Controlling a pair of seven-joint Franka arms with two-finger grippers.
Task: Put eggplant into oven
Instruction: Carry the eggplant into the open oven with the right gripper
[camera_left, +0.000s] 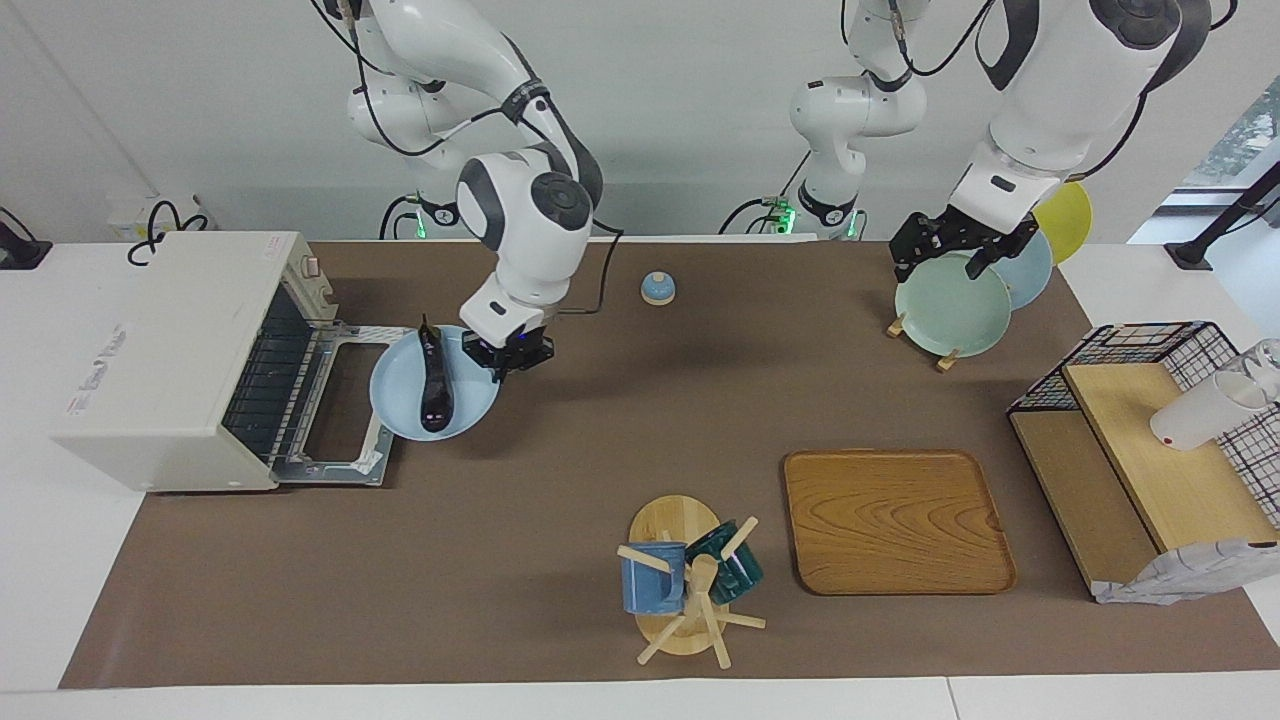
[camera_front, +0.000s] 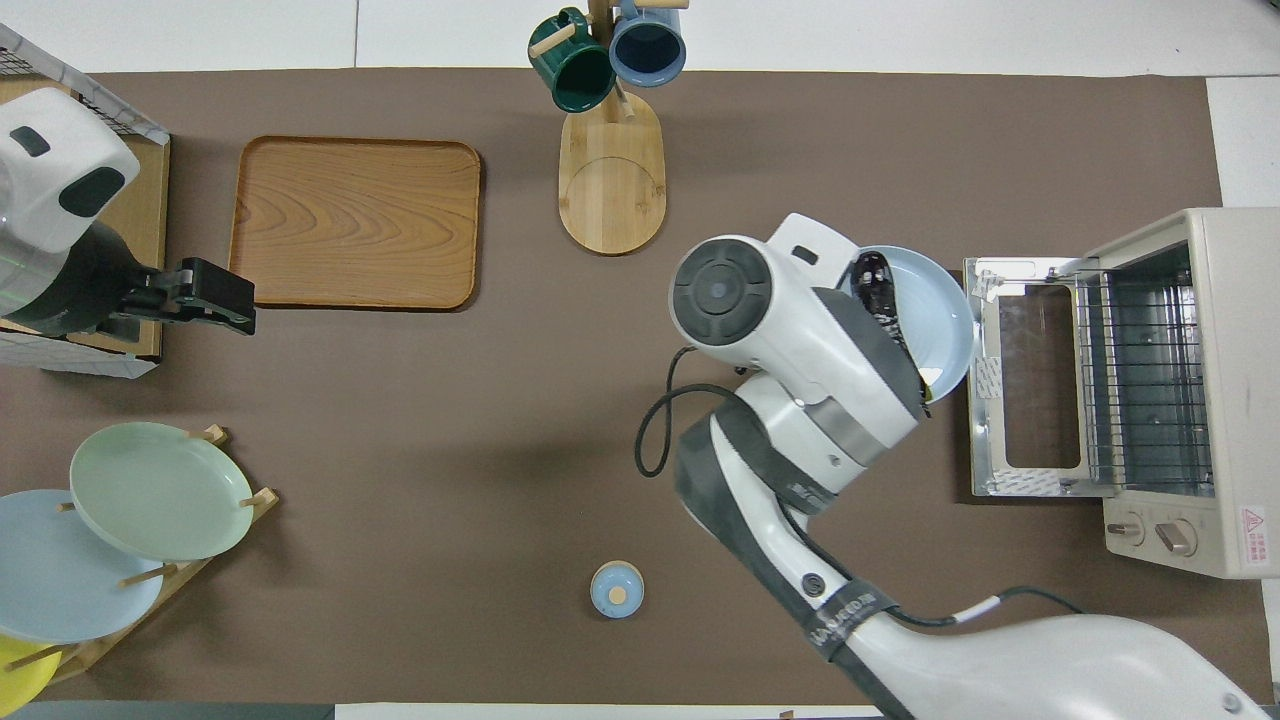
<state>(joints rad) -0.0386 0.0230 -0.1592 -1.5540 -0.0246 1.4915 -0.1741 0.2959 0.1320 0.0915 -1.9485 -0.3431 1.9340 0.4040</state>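
Note:
The eggplant (camera_left: 435, 385) is dark purple and glossy. It lies on a light blue plate (camera_left: 400, 405) in front of the oven (camera_left: 160, 350), whose door (camera_left: 345, 400) is folded down and open, showing the wire rack. My right gripper (camera_left: 512, 368) is at the plate's rim, on the side away from the oven. In the overhead view my right wrist hides that gripper and part of the plate (camera_front: 950, 330); the eggplant (camera_front: 880, 295) and the oven (camera_front: 1230, 380) show. My left gripper (camera_left: 940, 262) is open and waits over the table between the plate rack and the wooden tray; it also shows in the overhead view (camera_front: 235, 305).
A rack of plates (camera_left: 955, 305) stands near the left arm. A wire-and-wood shelf (camera_left: 1150, 450) stands at that end of the table. A wooden tray (camera_left: 895, 520) and a mug tree (camera_left: 685, 580) lie farther out. A small blue bell (camera_left: 657, 288) sits near the robots.

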